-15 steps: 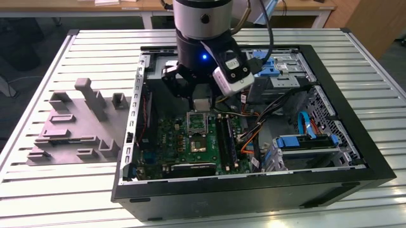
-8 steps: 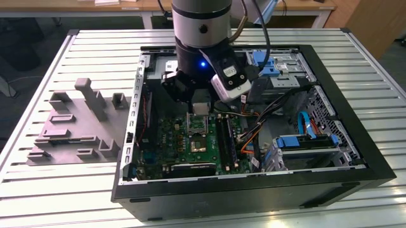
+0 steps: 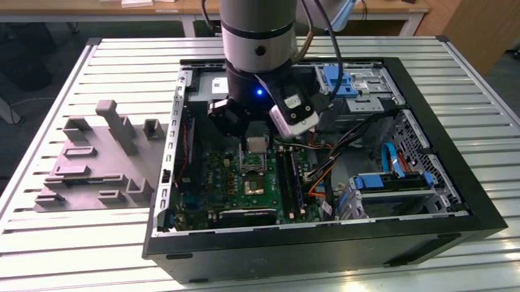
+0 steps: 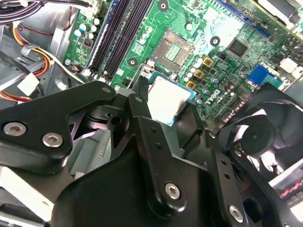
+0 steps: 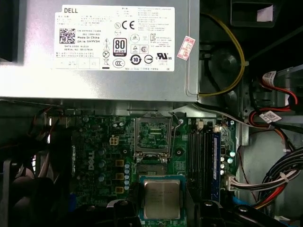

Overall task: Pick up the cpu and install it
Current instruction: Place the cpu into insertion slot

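Note:
The cpu (image 5: 161,199) is a small silvery square with a pale rim, and my gripper (image 5: 162,210) is shut on it, one black finger on each side. In the second wrist view the cpu (image 4: 166,98) sits between the black fingers (image 4: 140,97), above the green motherboard (image 4: 222,71). The open metal socket frame (image 5: 151,135) lies just beyond the cpu on the board; the second wrist view shows the socket (image 4: 177,47) with nothing in it. In the exterior view the gripper (image 3: 256,139) hangs inside the open computer case (image 3: 455,176), holding the cpu (image 3: 257,145) just above the socket (image 3: 252,162).
A grey moulded tray (image 3: 94,161) lies on the slatted table at the exterior view's left of the case. The silver power supply (image 5: 104,56) stands beyond the socket. Memory slots (image 5: 203,156), a black fan (image 4: 265,137), cable bundles (image 5: 279,179) and a blue drive cage (image 3: 390,182) crowd the board.

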You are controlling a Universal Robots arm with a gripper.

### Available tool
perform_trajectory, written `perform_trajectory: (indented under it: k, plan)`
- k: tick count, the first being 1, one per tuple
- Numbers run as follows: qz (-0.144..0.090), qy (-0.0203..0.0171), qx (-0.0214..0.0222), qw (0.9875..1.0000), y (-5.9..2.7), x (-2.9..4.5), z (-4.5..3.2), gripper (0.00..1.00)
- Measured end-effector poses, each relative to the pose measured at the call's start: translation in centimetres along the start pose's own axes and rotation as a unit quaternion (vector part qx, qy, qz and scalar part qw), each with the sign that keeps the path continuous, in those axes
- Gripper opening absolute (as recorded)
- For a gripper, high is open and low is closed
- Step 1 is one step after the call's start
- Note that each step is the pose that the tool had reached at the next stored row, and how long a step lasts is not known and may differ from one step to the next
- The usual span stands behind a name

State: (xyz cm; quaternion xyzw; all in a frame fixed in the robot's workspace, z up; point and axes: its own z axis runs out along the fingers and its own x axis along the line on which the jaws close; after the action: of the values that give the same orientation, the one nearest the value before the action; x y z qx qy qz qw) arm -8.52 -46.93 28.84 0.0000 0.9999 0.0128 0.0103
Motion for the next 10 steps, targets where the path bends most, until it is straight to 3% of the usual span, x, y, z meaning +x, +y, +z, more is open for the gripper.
perform_trajectory:
  k: [10]
  plan:
    - [0.001,0.0,-0.0001,1.0,-0.86,0.03,1.76,0.47]
